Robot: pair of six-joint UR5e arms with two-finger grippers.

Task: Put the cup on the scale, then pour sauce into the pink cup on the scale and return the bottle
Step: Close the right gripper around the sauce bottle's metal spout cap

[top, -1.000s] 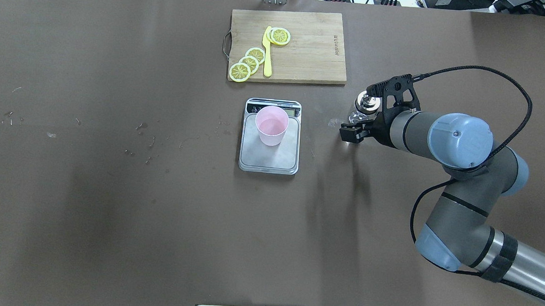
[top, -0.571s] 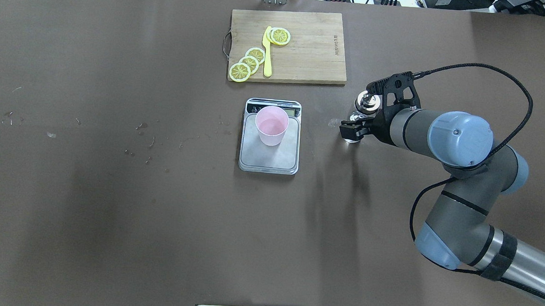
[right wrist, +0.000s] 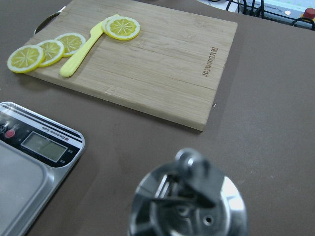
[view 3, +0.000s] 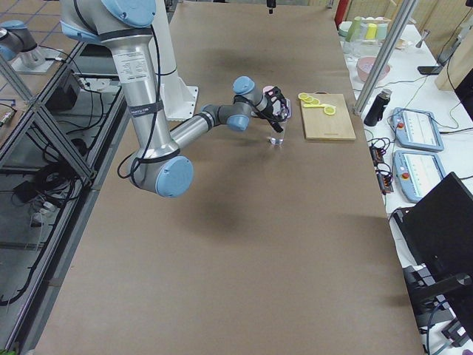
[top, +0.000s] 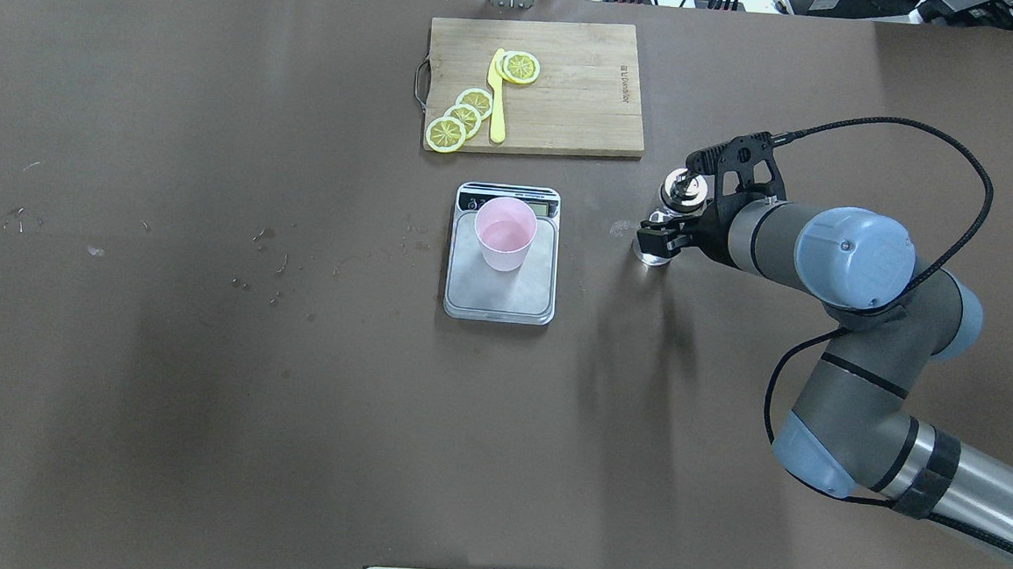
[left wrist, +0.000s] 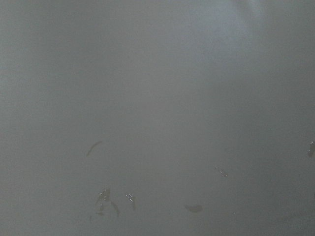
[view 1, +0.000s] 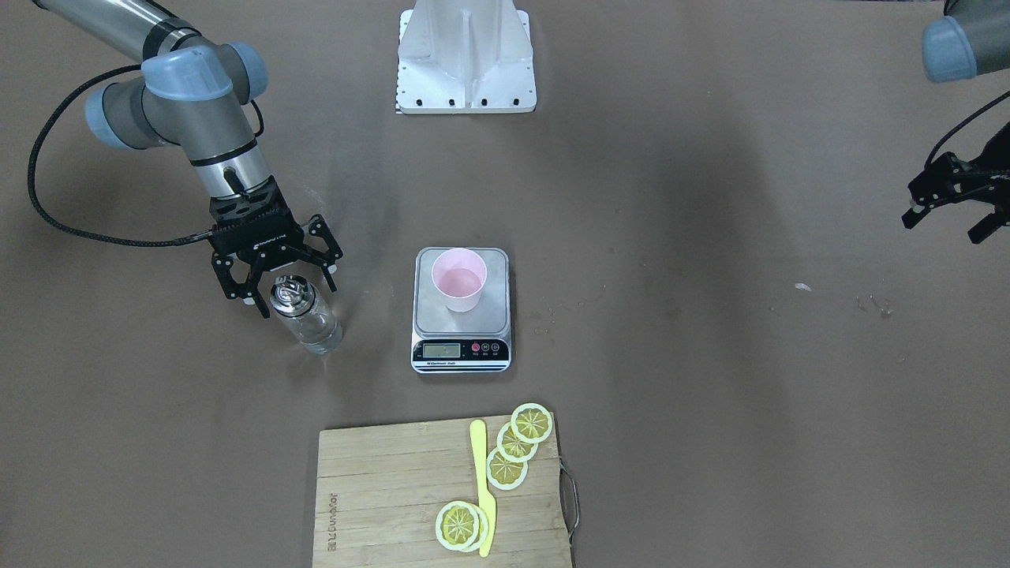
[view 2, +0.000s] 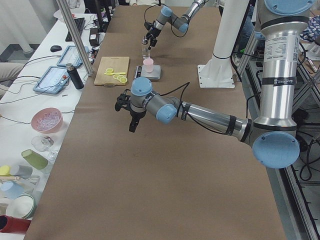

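The pale pink cup (top: 504, 232) stands upright on the scale's steel platform (top: 506, 298); both also show in the front view, the cup (view 1: 459, 288) and the scale (view 1: 461, 351). The clear bottle (view 1: 308, 315) with its silver spout cap (top: 684, 190) stands upright on the table to the robot's right of the scale, some clear sauce in its base. My right gripper (view 1: 280, 276) is open, its fingers (view 1: 237, 288) spread either side of the cap, not gripping it. The cap (right wrist: 189, 206) fills the bottom of the right wrist view. My left gripper (view 1: 947, 213) is open and empty, far off to the left.
A wooden cutting board (top: 571, 86) with lemon slices and a yellow knife (top: 497, 99) lies beyond the scale. Small drips mark the table left of the scale (top: 263, 234). The robot's white base plate (view 1: 465, 55) is at the near edge.
My right gripper has shifted slightly and more of the bottle's base now shows past its lower finger. The bottle, cup and scale have not moved.
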